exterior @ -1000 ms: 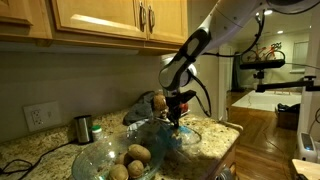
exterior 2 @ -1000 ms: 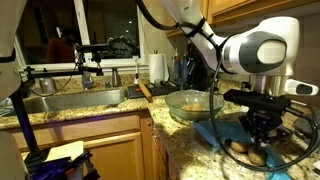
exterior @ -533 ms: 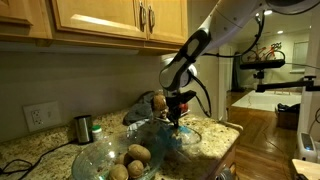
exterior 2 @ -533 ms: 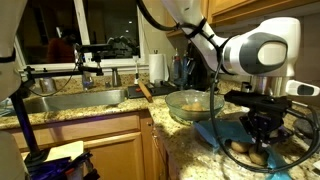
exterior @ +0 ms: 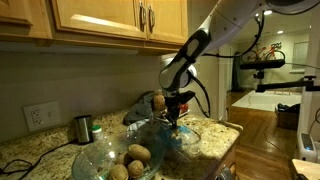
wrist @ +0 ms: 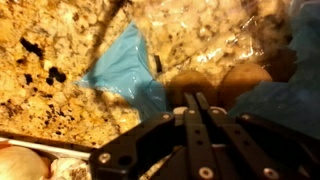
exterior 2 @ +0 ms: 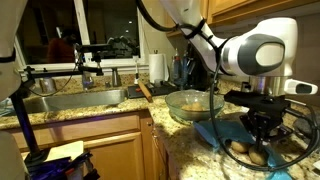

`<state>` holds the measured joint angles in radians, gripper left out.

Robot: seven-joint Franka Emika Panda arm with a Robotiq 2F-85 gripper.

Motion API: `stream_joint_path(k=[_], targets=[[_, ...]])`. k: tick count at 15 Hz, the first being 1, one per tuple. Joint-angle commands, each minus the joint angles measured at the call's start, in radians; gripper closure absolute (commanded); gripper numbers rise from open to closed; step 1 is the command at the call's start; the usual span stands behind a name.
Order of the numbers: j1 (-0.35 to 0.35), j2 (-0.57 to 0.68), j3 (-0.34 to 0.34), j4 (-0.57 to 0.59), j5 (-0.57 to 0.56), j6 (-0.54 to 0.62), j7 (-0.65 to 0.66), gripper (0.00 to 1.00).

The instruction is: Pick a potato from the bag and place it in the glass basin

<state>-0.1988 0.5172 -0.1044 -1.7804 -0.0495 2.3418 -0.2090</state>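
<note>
Fingers (wrist: 191, 103) pressed together just over the bag (wrist: 125, 66); I can't tell if plastic is pinched. Potatoes (wrist: 246, 78) inside the bag blurred, partly hidden.

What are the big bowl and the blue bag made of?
Bowl: probably clear glass, smooth and shiny; the potatoes show through its side. Bag: looks like thin plastic, light blue, crinkled and partly see-through.

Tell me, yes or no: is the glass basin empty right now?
No: in an exterior view the glass basin holds several potatoes lying together inside it.
</note>
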Motion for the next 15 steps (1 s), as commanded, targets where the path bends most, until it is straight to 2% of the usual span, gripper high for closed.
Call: stream_joint_path(k=[1,7,8,10,15], targets=[[-0.009,0.0,0.005,-0.019,0.002,0.033,-0.01,0.94],[-0.01,0.005,0.007,-0.012,0.003,0.036,-0.015,0.93],[-0.009,0.007,0.007,-0.01,0.003,0.034,-0.015,0.71],[-0.009,0.008,0.007,-0.009,0.003,0.033,-0.014,0.67],[-0.008,0.018,0.008,-0.003,0.001,0.036,-0.014,0.36]])
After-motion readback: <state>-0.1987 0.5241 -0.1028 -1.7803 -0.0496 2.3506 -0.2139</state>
